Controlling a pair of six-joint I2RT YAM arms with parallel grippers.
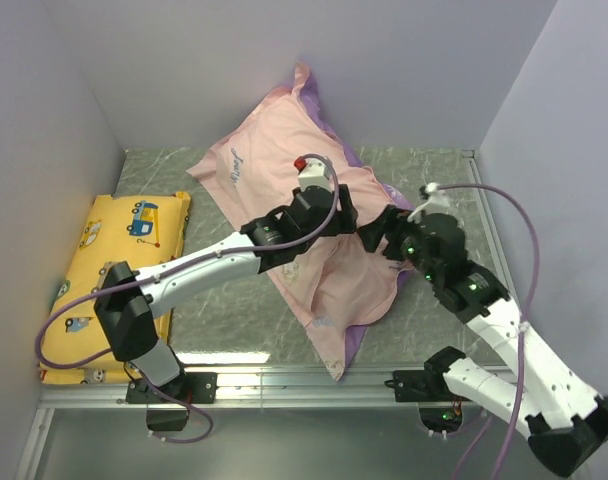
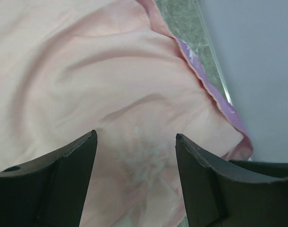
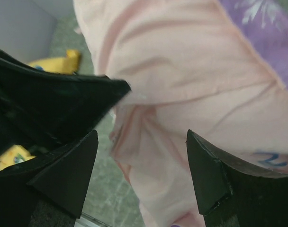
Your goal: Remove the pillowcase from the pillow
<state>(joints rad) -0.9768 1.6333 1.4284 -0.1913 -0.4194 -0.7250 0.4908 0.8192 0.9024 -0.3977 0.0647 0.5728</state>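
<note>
The pillowcase lies pale pink side up across the middle of the table, with a purple printed edge showing at its near corner. The pillow is no longer inside it. My left gripper hovers open over the middle of the fabric. In the left wrist view its jaws stand wide apart above creased pink cloth, holding nothing. My right gripper is just to the right of it, almost touching, and also open. The right wrist view shows a loose pink fold below its empty gripper, and the left gripper's black body at upper left.
A yellow vehicle-print pillow lies along the left wall and also shows in the right wrist view. Pale walls close in the grey-green table on three sides. A metal rail runs along the near edge.
</note>
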